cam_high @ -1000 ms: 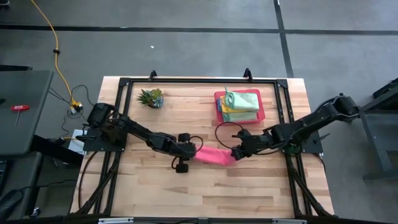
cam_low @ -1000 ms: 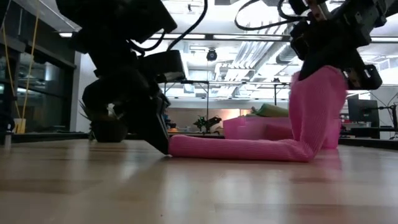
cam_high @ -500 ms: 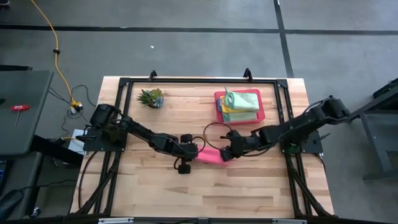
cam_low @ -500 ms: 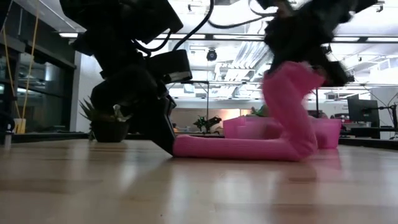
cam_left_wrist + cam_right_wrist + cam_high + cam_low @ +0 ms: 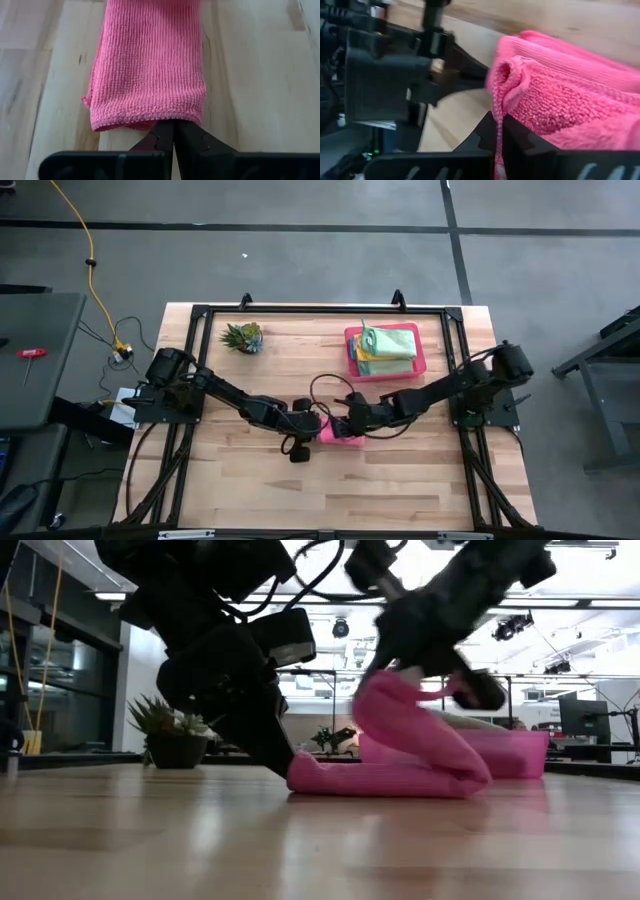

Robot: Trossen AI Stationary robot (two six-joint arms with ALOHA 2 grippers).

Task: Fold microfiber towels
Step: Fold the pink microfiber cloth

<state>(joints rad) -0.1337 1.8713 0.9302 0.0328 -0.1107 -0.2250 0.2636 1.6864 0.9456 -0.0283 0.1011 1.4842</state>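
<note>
While the pink towel point(image 5: 385, 772) lies near the middle of the light wood counter point(image 5: 400, 480), its lower layer is flat on the wood and its other end is lifted and curled back over itself. Left gripper point(image 5: 316, 426) sits at the towel's left end, fingers point(image 5: 165, 140) closed tight on the towel's hem, low at the counter surface; left wrist view shows the ribbed pink cloth stretching away from the pinched edge. Right gripper point(image 5: 348, 423) is just beside the left one, above the towel, fingers point(image 5: 512, 137) shut on the raised pink edge, with the fold's loop hanging under it in the low view. Both arms meet at the counter's middle, grippers near each other but whether touching cannot be told. Farther back, right of centre, a pink tray point(image 5: 352, 350) holds a stack of folded towels point(image 5: 388, 343), light green on top, teal and yellow edges showing below. Back left stands a small spiky green plant point(image 5: 243, 336), well apart from the tray. Black frame rails point(image 5: 300, 310) run round the counter's edges.
</note>
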